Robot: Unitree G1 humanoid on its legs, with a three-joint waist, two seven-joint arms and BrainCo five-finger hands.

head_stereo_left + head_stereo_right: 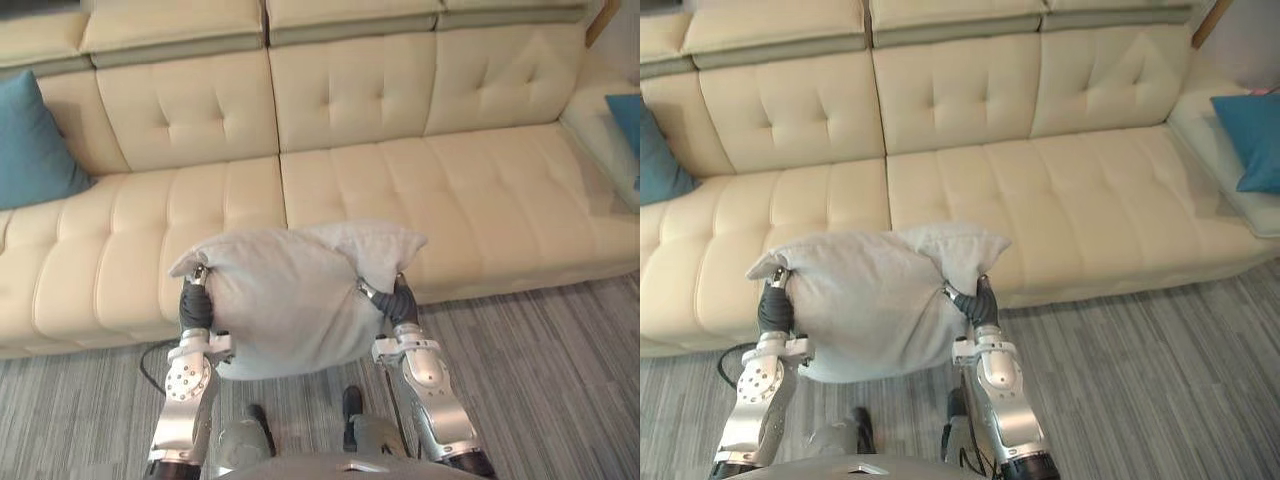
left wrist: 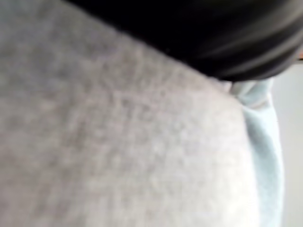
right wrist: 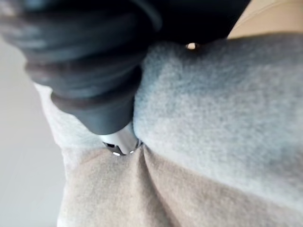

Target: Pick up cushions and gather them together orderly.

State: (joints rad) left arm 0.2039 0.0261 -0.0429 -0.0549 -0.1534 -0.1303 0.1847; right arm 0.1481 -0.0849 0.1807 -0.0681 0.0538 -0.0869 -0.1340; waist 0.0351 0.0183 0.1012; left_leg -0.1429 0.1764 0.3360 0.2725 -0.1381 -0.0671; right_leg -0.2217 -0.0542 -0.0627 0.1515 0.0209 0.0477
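No readable text, label, brand, number or sign. Grey cushion point(image 1: 290, 300) between left hand point(image 1: 194, 305) and right hand point(image 1: 402, 300): plain fabric, no lettering. Cream sofa point(image 1: 400, 190) beyond both hands: plain tufted upholstery, no print.

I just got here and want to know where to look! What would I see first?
First, the big grey cushion, held up between the left robot hand and the right robot hand, right in the middle in front of the cream sofa. Next, a teal cushion leaning at the sofa's left end and a second teal cushion at its right end.
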